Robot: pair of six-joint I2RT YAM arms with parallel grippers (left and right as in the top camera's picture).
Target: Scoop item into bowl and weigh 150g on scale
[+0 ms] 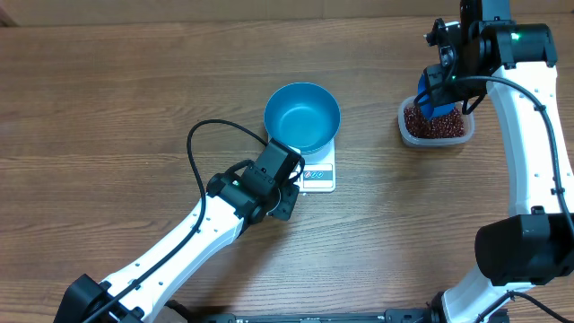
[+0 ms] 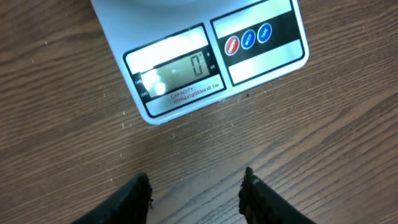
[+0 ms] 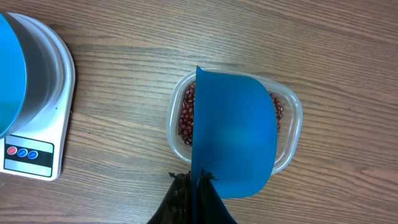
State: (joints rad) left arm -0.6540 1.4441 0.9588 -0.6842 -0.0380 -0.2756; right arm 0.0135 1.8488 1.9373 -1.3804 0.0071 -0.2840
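The deep blue bowl (image 1: 302,117) stands empty on the white scale (image 1: 320,175), whose display (image 2: 177,68) reads zero. My left gripper (image 2: 194,188) is open just in front of the scale's front edge, with only bare table between its fingers. Over at the right, the dark red-brown beans (image 3: 186,118) lie in a clear plastic tub (image 3: 293,106). My right gripper (image 3: 198,178) is shut on the flat handle of a small blue scoop (image 3: 233,134). The scoop hangs over the tub and hides most of the beans. In the right wrist view the bowl (image 3: 9,74) and scale (image 3: 38,127) show at the left edge.
The left arm (image 1: 206,224) slants in from the lower left, its black cable (image 1: 193,148) looping over the table. Along the right side rises the right arm (image 1: 529,117). The tub (image 1: 436,126) sits right of the scale with bare wood between them.
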